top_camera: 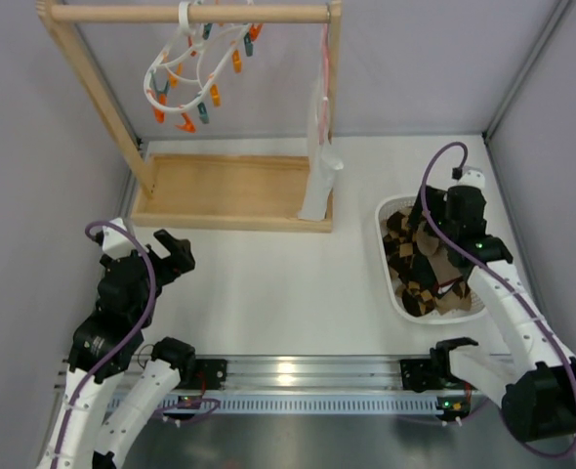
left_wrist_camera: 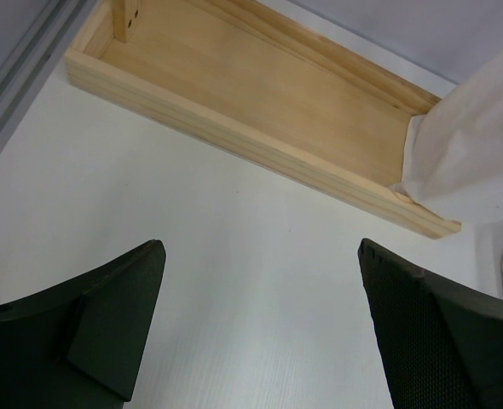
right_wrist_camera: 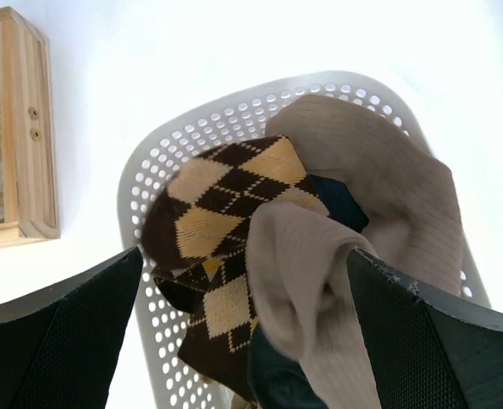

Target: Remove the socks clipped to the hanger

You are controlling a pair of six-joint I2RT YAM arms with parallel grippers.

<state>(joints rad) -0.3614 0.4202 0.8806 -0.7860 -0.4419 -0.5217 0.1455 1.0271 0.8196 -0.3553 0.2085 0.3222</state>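
Your right gripper (right_wrist_camera: pixel 243 285), jaws wide, hangs directly over socks (right_wrist_camera: pixel 234 204) heaped in basket (right_wrist_camera: pixel 149 170). Hanger (top_camera: pixel 176 61) on rail (top_camera: pixel 190 14), far left, shows bare clips; left gripper (left_wrist_camera: pixel 260 315), also wide, sits nearer.

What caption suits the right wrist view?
Open right end effector over a white basket holding argyle, beige and dark socks.

From above we lose the right side of the basket (top_camera: pixel 384 256) and much of the socks (top_camera: pixel 405 244) under the right arm (top_camera: pixel 503 293). The hanger (top_camera: pixel 213 95) clips are large enough for us to tell apart. Left wrist view cuts the wooden frame (left_wrist_camera: pixel 260 111) and white cloth (left_wrist_camera: pixel 482 128) at its edges; right wrist view crops the basket at the bottom edge, and we see a dark sock (right_wrist_camera: pixel 337 200) mostly buried.
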